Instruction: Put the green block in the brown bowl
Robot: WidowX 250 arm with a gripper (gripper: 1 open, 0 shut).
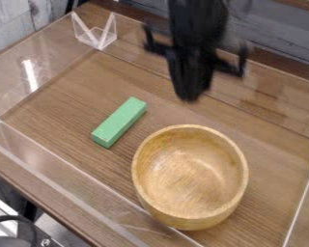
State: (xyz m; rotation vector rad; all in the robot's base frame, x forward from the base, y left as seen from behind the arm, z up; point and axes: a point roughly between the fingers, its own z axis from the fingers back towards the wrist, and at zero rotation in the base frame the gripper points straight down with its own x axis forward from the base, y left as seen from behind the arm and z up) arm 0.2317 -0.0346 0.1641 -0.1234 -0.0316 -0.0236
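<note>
The green block [120, 122] lies flat on the wooden table, left of the brown bowl [189, 177]. Nothing is in the bowl. My gripper [189, 94] hangs above the table behind the bowl and to the right of the block, pointing down. Its dark fingers are blurred but read as pressed together, with nothing between them. It touches neither the block nor the bowl.
A clear plastic wall [61, 159] runs along the table's front and left sides. A small clear stand [96, 31] sits at the back left. Bare wood [266, 116] lies to the right of the gripper.
</note>
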